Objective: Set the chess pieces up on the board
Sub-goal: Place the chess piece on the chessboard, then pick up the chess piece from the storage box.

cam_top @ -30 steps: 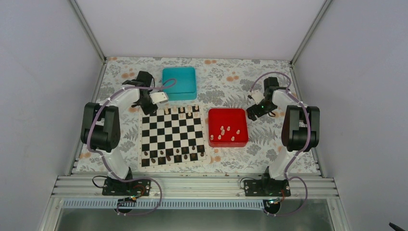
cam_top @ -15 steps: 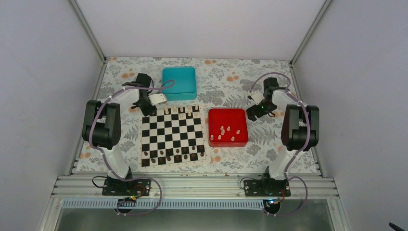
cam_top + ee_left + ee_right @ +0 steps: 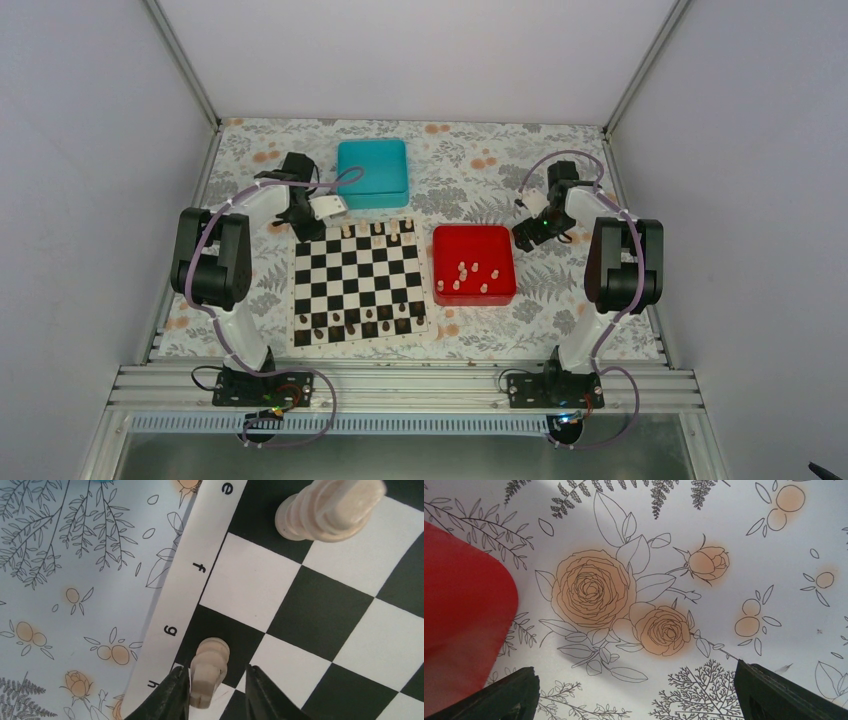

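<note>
Left gripper: jaws slightly apart around 1 cream piece; 1 finger is clear of it, and contact by the other is hard to tell.
Cream piece: standing on the board, on an edge square by the letter g.
Right gripper: jaws wide apart, holding nothing, above the floral cloth beside the red tray.

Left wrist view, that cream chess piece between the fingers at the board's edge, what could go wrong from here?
1. The left gripper has its jaws only slightly apart around the cream piece, and one finger looks pressed against it; lifting away could drag or tip it.
2. The piece seems to stand near the middle of its square at the board edge, but a nudge could leave it off-centre.
</note>
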Motion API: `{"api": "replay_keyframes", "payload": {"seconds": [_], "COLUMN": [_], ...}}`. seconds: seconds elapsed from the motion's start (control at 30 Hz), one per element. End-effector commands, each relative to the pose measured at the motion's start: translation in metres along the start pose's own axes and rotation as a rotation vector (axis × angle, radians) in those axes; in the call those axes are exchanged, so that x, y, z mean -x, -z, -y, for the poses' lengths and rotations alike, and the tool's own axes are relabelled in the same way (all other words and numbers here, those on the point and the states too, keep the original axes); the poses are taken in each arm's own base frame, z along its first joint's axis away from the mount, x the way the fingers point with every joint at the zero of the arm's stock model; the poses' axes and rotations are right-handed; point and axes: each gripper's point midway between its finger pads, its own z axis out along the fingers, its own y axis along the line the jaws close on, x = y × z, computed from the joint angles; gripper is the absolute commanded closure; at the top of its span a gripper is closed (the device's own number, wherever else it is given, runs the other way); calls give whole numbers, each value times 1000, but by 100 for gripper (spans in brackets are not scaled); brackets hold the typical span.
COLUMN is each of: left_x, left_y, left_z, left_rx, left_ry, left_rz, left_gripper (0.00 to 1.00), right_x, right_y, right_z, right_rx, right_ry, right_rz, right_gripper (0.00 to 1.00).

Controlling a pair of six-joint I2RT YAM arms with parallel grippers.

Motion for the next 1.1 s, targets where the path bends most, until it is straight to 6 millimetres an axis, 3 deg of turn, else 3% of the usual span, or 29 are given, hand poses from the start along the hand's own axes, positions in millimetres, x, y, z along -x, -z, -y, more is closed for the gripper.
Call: {"api": "replay_keyframes", "payload": {"seconds": [0.0, 0.2, 0.37, 0.47, 0.63, 0.8, 0.9, 1.07], "left_x": [0, 12, 61, 107, 187, 244, 255, 257], "left_y": [4, 34, 98, 135, 161, 154, 127, 82], "left_z": [-3, -14, -21, 1, 74, 163, 202, 247], "left_rx": [-4, 28, 112, 140, 102, -26, -84, -152], "left_ry": [-1, -14, -78, -160, -340, -520, -594, -667], "left_rz": [-9, -1, 89, 165, 272, 316, 286, 230], "left_gripper": [70, 67, 63, 57, 54, 54, 54, 55], "right_x": [0, 0, 0, 0, 0, 0, 0, 0], "right_y": [-2, -2, -2, -2, -3, -3, -3, -4], "right_z": [-1, -2, -3, -3, -3, -4, -4, -5], "right_rx": [-1, 2, 3, 4, 5, 9, 12, 17], "right_ry": [4, 8, 8, 7, 9, 8, 8, 11], "right_rz": [-6, -7, -5, -4, -5, -7, -6, -8], "right_gripper": [0, 0, 0, 0, 0, 0, 0, 0]}}
